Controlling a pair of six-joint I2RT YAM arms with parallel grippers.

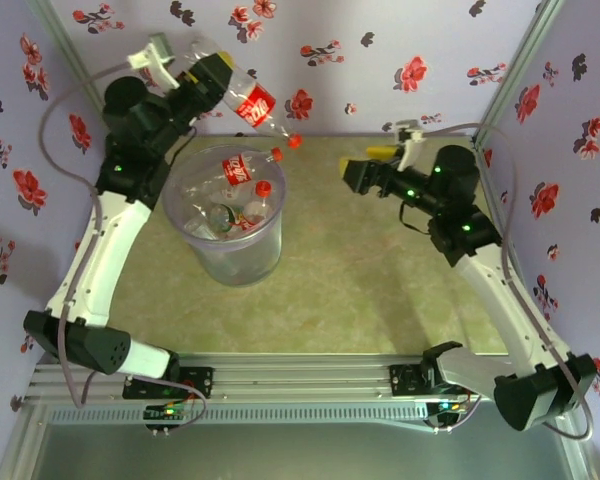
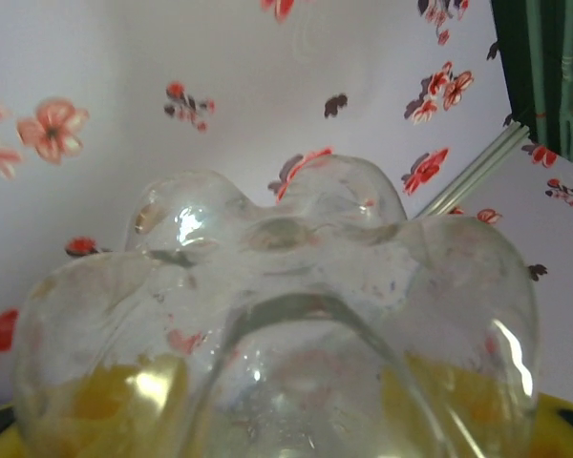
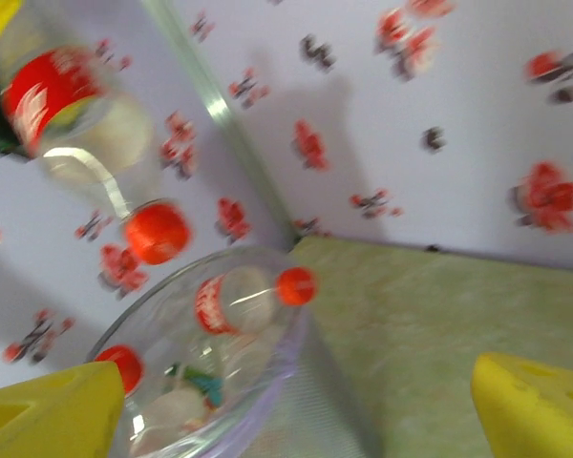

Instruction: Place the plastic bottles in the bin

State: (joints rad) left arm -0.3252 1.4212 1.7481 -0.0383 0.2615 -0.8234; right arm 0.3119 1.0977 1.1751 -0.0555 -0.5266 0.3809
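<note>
So, the bin (image 1: 242,262) is parked on the left half of the surface (image 1: 380,290), and a few plastic bottles (image 1: 238,170) are already piled inside it, red caps and red labels showing. Just above the bin's far rim, a tilted bottle (image 1: 248,100) is held with its red cap pointed down toward the bin, its clear base clamped by the left jaws. Off to the right of the bin, well apart from it, the right jaws are spread wide with nothing gripped between them. Flowery walls (image 1: 430,40) are seen behind the bin.
</note>
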